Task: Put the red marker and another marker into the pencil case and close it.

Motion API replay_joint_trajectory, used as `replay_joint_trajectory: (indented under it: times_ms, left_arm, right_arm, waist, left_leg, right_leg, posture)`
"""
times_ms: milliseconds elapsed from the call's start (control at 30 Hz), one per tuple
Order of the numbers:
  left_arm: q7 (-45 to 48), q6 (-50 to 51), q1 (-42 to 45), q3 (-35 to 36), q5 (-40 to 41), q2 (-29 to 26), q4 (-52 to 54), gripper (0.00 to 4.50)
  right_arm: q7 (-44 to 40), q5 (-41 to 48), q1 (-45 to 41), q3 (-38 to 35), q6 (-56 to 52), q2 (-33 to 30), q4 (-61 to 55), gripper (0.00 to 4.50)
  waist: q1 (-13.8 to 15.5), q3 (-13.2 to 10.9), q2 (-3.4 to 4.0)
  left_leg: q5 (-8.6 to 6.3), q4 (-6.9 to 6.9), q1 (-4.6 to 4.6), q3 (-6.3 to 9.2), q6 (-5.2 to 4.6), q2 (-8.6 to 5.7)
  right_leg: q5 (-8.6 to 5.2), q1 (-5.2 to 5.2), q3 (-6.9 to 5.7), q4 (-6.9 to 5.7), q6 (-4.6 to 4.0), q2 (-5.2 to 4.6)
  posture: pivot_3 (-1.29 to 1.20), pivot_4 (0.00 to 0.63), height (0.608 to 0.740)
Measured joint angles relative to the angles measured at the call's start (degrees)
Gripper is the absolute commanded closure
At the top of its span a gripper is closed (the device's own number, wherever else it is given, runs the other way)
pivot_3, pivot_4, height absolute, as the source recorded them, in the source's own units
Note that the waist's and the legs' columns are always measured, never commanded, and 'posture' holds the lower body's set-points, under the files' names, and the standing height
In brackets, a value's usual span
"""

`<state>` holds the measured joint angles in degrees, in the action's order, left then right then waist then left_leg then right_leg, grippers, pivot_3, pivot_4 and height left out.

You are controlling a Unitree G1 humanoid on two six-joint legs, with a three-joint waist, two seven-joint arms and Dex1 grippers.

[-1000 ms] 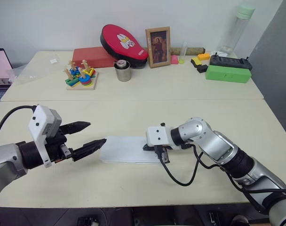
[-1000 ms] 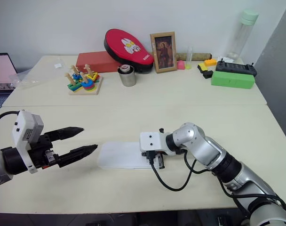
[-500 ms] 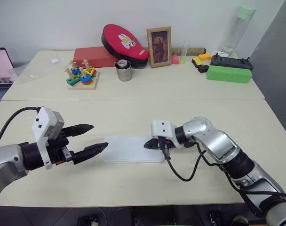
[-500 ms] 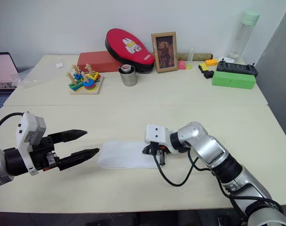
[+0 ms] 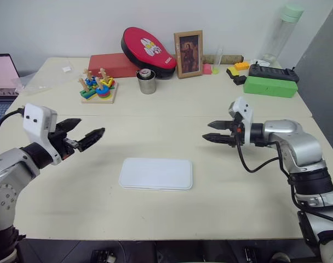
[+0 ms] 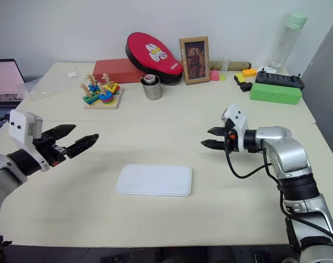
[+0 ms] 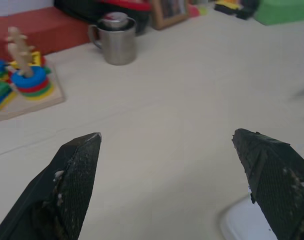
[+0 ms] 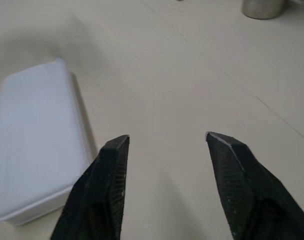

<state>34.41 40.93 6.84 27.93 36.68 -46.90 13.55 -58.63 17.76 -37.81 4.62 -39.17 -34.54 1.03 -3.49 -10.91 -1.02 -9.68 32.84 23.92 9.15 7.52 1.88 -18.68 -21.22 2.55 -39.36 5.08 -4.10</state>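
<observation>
One pencil case [image 5: 155, 173] lies closed, long axis left-right.

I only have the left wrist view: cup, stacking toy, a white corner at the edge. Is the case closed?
Observer: Yes, the pencil case lies flat with its lid down on the table.
Operator: Anything gripping it?
Observer: No. The right gripper is open in the air, apart from the case.
Operator: And my left gripper?
Observer: The left gripper is open too, off to the case's left, holding nothing.
</observation>
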Motion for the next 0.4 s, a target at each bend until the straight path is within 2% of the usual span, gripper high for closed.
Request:
replay_joint_trajectory:
  times_ms: [133, 400]
  left_arm:
    - [1.03, -3.27, -0.54, -2.06, -3.62, 0.55, -4.97, 0.0]
    - [3.05, -6.42, -2.36, -1.4, -6.65, -0.43, -8.85, 0.0]
  right_arm:
    - [0.22, 0.01, 1.29, -0.69, 0.05, -0.77, 1.39, 0.09]
    - [0.23, 0.55, 3.78, -1.24, -0.02, -1.8, 0.79, 0.03]
  waist:
    - [0.08, 0.0, 0.0]
    - [0.08, 0.0, 0.0]
  left_leg:
    - [0.0, 0.0, 0.1, 0.01, 0.0, 0.0]
    - [0.0, 0.0, 0.08, 0.01, 0.0, 0.0]
  right_leg:
    - [0.0, -0.02, -0.03, 0.09, 0.0, 0.0]
    - [0.0, -0.01, -0.03, 0.07, 0.0, 0.0]
  posture:
    - [0.0, 0.15, 0.74]
    - [0.0, 0.15, 0.74]
